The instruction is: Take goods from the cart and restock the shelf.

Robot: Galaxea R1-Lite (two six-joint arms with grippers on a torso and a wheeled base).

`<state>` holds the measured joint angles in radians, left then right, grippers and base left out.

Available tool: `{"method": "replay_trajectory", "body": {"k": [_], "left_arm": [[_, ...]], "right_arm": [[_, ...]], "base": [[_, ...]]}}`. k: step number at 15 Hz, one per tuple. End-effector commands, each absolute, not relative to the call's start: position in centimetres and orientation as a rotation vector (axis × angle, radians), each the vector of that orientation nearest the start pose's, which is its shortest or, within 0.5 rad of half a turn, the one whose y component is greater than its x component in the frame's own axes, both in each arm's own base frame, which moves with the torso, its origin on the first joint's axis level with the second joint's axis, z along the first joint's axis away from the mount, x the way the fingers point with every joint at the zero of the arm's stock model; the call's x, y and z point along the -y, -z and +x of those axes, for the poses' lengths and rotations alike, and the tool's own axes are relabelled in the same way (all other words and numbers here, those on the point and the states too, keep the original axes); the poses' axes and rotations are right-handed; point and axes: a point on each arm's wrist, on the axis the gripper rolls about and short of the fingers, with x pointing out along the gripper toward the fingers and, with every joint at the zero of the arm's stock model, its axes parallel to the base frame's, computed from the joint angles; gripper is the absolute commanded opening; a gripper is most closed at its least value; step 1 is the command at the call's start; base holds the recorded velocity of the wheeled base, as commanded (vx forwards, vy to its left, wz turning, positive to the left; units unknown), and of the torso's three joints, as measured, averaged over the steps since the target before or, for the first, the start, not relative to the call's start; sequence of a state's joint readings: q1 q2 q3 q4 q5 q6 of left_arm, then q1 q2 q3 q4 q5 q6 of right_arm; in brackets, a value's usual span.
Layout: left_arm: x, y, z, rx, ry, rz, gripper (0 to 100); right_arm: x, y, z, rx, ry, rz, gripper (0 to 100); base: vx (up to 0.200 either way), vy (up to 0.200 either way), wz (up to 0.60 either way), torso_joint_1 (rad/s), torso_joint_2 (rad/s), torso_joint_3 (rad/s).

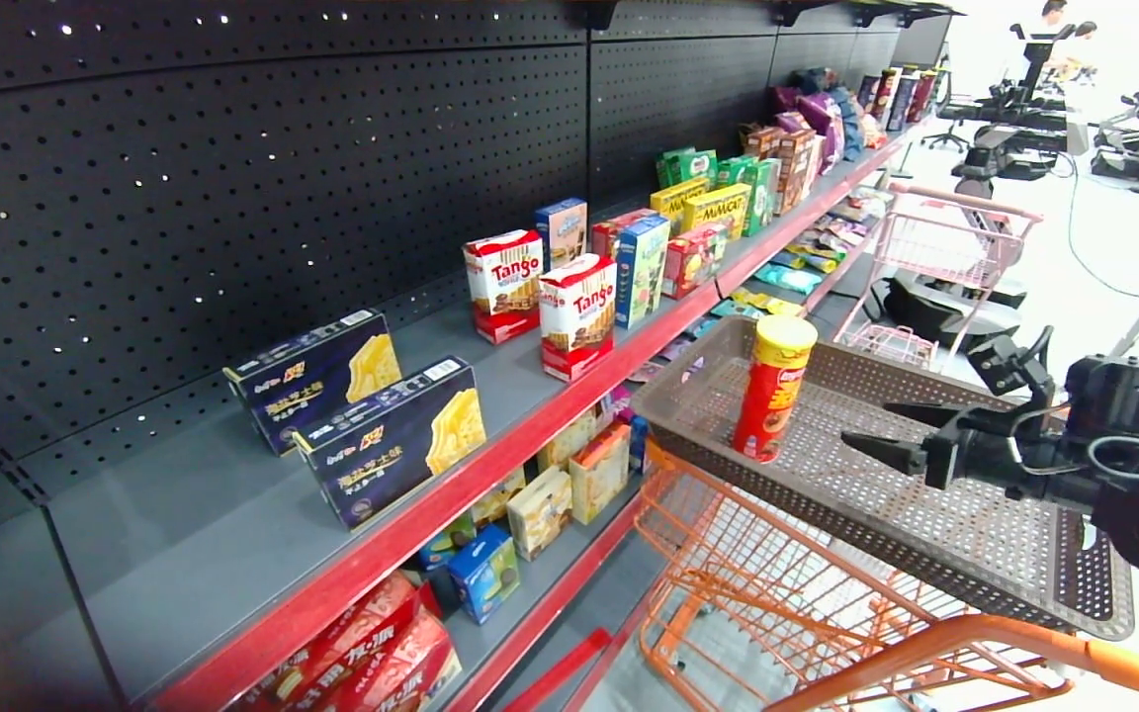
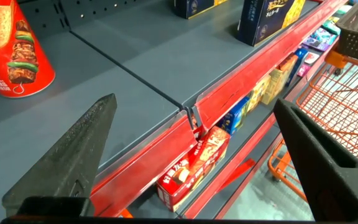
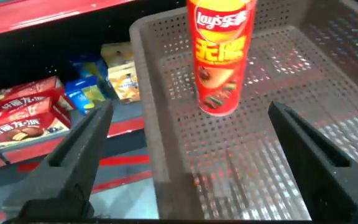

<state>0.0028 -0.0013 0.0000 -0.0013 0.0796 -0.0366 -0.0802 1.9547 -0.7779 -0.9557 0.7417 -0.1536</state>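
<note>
A red chip can with a yellow lid [image 1: 772, 391] stands upright in the brown perforated tray [image 1: 965, 534] on top of the orange cart [image 1: 728, 564]. My right gripper [image 1: 871, 427] hovers open over the tray, just to the right of the can and not touching it. The right wrist view has the can [image 3: 221, 59] ahead of the open right gripper [image 3: 191, 168], beyond its fingertips. My left gripper [image 2: 194, 155] is open and holds nothing above the grey shelf board [image 2: 123, 81]. Another red chip can [image 2: 14, 53] stands on that board, off to one side of the left gripper.
Two dark blue boxes [image 1: 392, 440] and two red-and-white wafer boxes [image 1: 577, 311] stand on the shelf, with more boxes farther along. The red shelf edge [image 1: 490, 470] runs beside the cart. Lower shelves hold snack boxes [image 1: 540, 509]. A pink cart [image 1: 945, 242] stands beyond.
</note>
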Motion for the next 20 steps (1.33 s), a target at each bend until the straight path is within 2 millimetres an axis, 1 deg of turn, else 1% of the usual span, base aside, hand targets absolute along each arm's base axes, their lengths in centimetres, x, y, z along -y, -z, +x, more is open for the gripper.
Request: {"method": "replay_trajectory", "body": {"k": [1,3,5,6,8,10,13,15,17,18,20], "left_arm": [[-0.2,-7.6,-2.3,0.003,-0.083,-0.037,100],[-0.2,-7.6,-2.3,0.003,-0.083,-0.037,100],[-0.2,-7.6,-2.3,0.003,-0.083,-0.037,100],[-0.2,-7.6,-2.3,0.003,-0.083,-0.037,100],[-0.2,-7.6,-2.3,0.003,-0.083,-0.037,100],[-0.2,-7.6,-2.3,0.003,-0.083,-0.037,100],[-0.2,-7.6,-2.3,0.003,-0.083,-0.037,100],[-0.2,-7.6,-2.3,0.003,-0.083,-0.037,100],[-0.2,-7.6,-2.3,0.003,-0.083,-0.037,100],[-0.2,-7.6,-2.3,0.003,-0.083,-0.037,100],[-0.2,-7.5,-2.3,0.002,-0.083,-0.037,100]], "right_arm": [[-0.5,-11.0,37.0,-0.17,-0.675,-0.056,100],[-1.4,-11.4,39.0,-0.134,-0.658,-0.063,100],[-1.9,-11.5,40.2,-0.107,-0.668,-0.071,100],[-2.0,-11.5,40.7,-0.097,-0.672,-0.074,100],[-2.8,-10.8,41.5,-0.085,-0.689,-0.072,100],[-3.2,-10.3,42.2,-0.058,-0.696,-0.081,100],[-3.3,-9.6,42.7,-0.063,-0.697,-0.074,100],[-3.3,-9.0,44.0,-0.033,-0.696,-0.081,100],[-3.3,-9.0,44.1,-0.028,-0.696,-0.083,100],[-3.4,-8.8,45.4,0.007,-0.694,-0.094,100],[-3.9,-8.6,46.5,0.029,-0.704,-0.083,100]], "base": [[0.0,0.0,0.0,0.0,0.0,0.0],[0.0,0.0,0.0,0.0,0.0,0.0],[0.0,0.0,0.0,0.0,0.0,0.0],[0.0,0.0,0.0,0.0,0.0,0.0],[0.0,0.0,0.0,0.0,0.0,0.0],[0.0,0.0,0.0,0.0,0.0,0.0],[0.0,0.0,0.0,0.0,0.0,0.0],[0.0,0.0,0.0,0.0,0.0,0.0],[0.0,0.0,0.0,0.0,0.0,0.0],[0.0,0.0,0.0,0.0,0.0,0.0],[0.0,0.0,0.0,0.0,0.0,0.0]]}}
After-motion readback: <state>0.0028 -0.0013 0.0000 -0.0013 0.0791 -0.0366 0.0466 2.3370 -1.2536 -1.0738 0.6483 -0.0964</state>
